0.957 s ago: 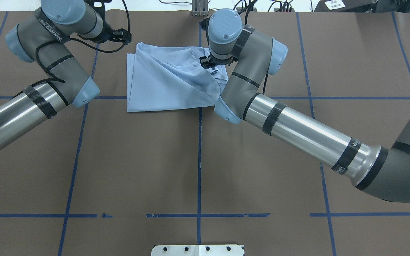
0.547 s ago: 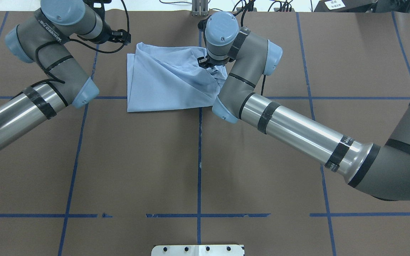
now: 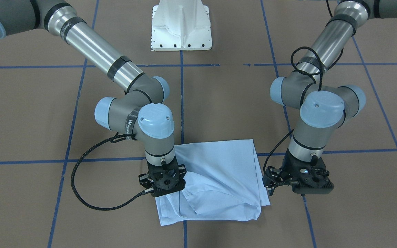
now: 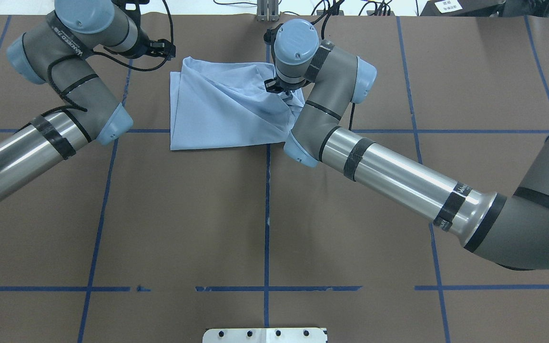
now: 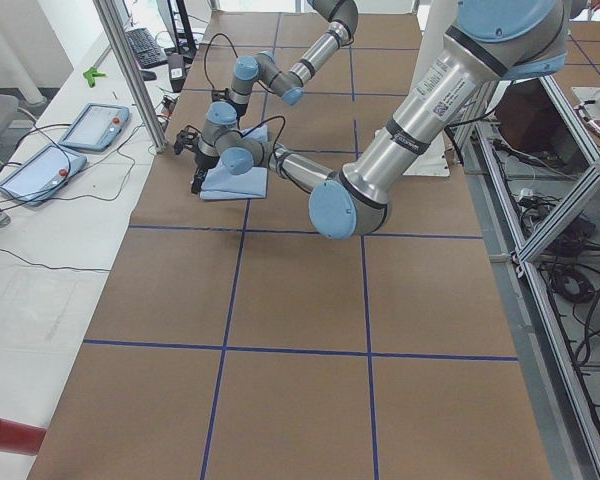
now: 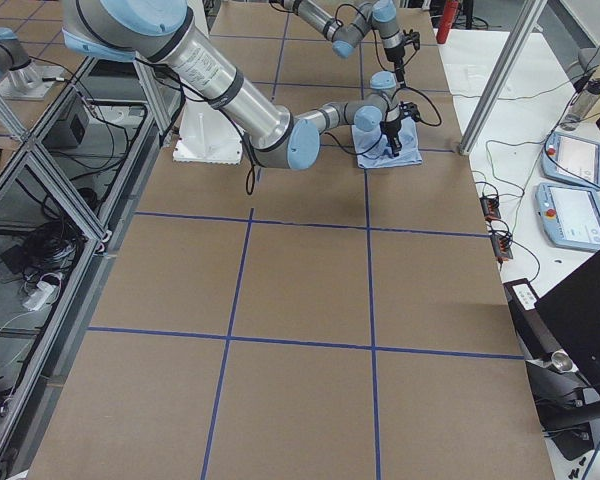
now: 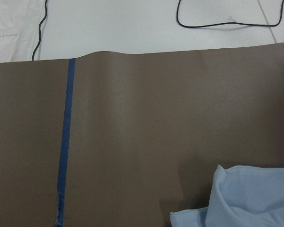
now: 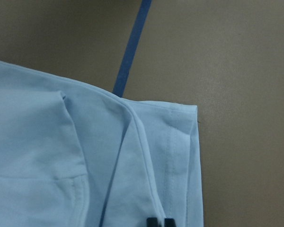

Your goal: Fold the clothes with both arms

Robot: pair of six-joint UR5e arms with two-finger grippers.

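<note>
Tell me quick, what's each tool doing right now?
Left tool: appears open, empty, beside the T-shirt.
Right tool: closing on the T-shirt.

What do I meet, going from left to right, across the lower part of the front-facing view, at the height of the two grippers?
black cable loop → right gripper → light blue T-shirt → left gripper. The right gripper stands over the left edge of the cloth, and the left gripper is beside its right edge.
</note>
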